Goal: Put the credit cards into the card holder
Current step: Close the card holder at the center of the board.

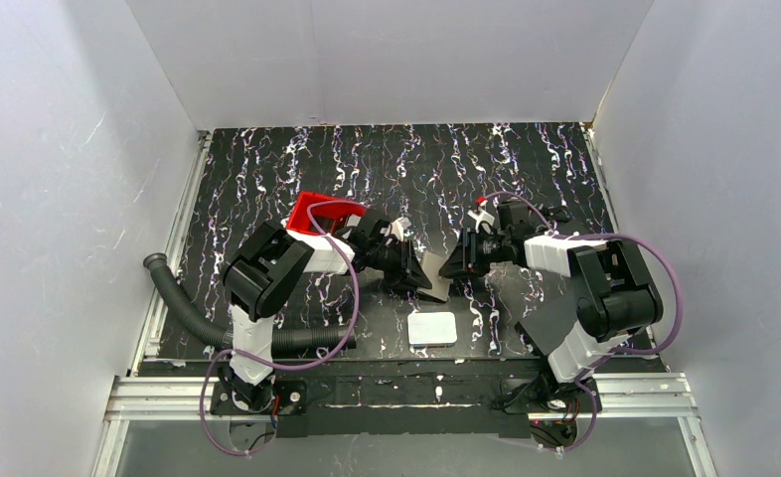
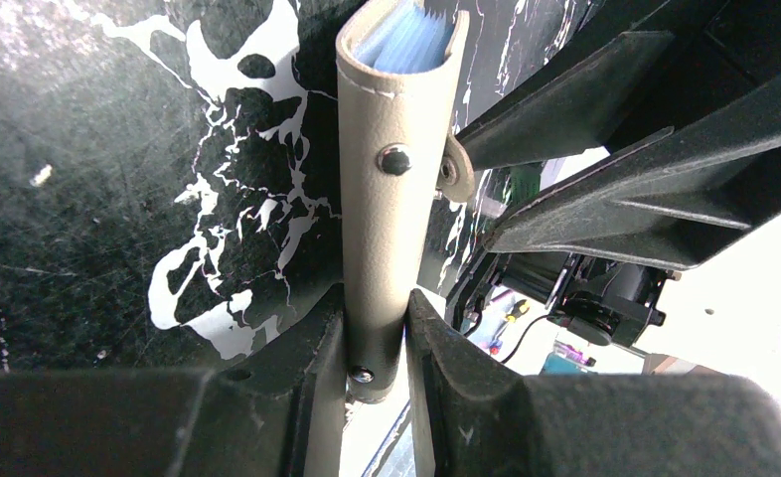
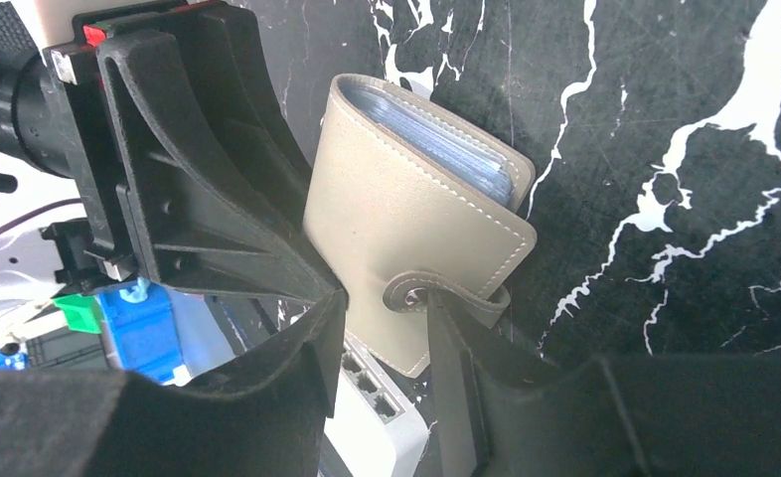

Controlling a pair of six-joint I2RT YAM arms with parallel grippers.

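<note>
The grey-brown card holder (image 1: 436,279) hangs above the table between the two arms. My left gripper (image 2: 377,338) is shut on its lower edge, and the holder (image 2: 391,199) stands edge-on between the fingers. Pale blue plastic sleeves (image 3: 436,129) show as stacked edges inside the holder (image 3: 396,219), whose snap tab (image 3: 421,290) lies closed over its face. My right gripper (image 3: 387,318) is open, its jaws standing apart around the holder's corner, the tab against one finger. From above, the left gripper (image 1: 411,268) and right gripper (image 1: 463,260) face each other.
A white rounded slab (image 1: 432,328) lies on the black marbled table (image 1: 526,169) just in front of the grippers. A red open tray (image 1: 317,211) sits behind the left arm. White walls close in the table on three sides.
</note>
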